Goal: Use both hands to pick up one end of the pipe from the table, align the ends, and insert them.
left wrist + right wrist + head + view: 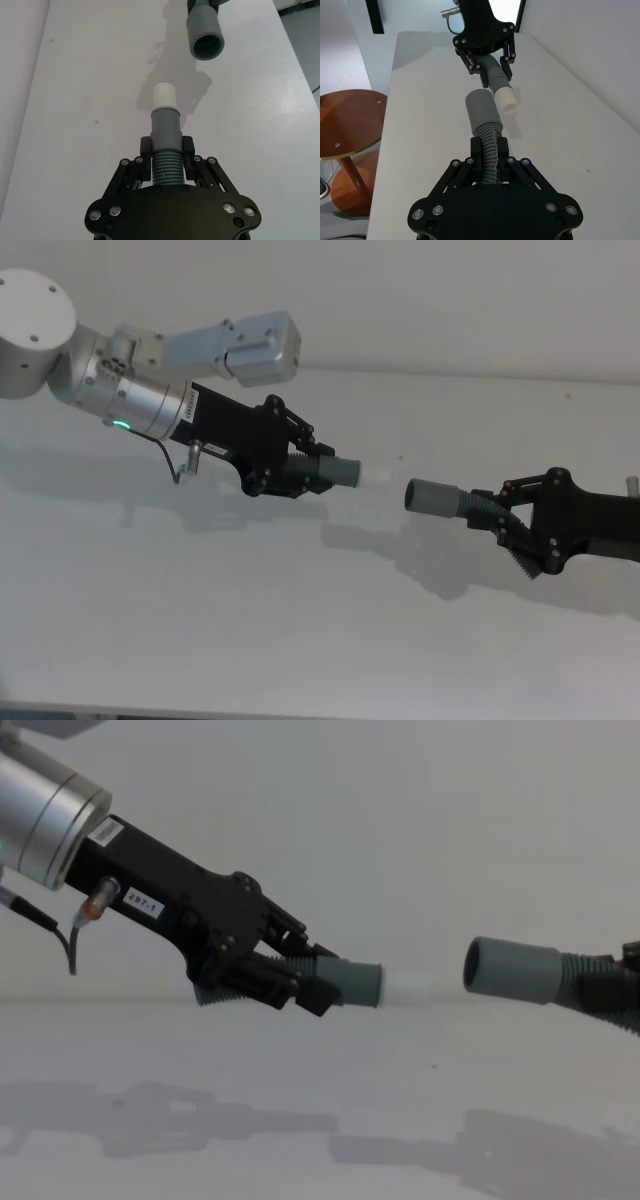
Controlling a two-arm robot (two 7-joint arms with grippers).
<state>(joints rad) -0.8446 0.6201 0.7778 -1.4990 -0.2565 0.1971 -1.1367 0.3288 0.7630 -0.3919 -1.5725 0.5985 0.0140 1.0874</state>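
Note:
Both pipe pieces are held above the table (200, 620), end to end with a short gap. My left gripper (300, 468) (166, 155) (285, 982) is shut on the corrugated part of one piece (166, 172). Its grey cuff (345, 474) (355, 983) ends in a narrower white tube (376, 477) (163, 95) (410, 987). My right gripper (512, 525) (489, 150) is shut on the other corrugated piece (490, 145). That piece's open grey cuff (432, 497) (205, 35) (482, 110) (510, 970) faces the white tube, slightly lower and off-line in the head view.
Shadows of both arms lie on the table below them. A round wooden stool (345, 125) stands beyond the table's side edge (382, 150). A plain wall (400, 820) rises behind the table.

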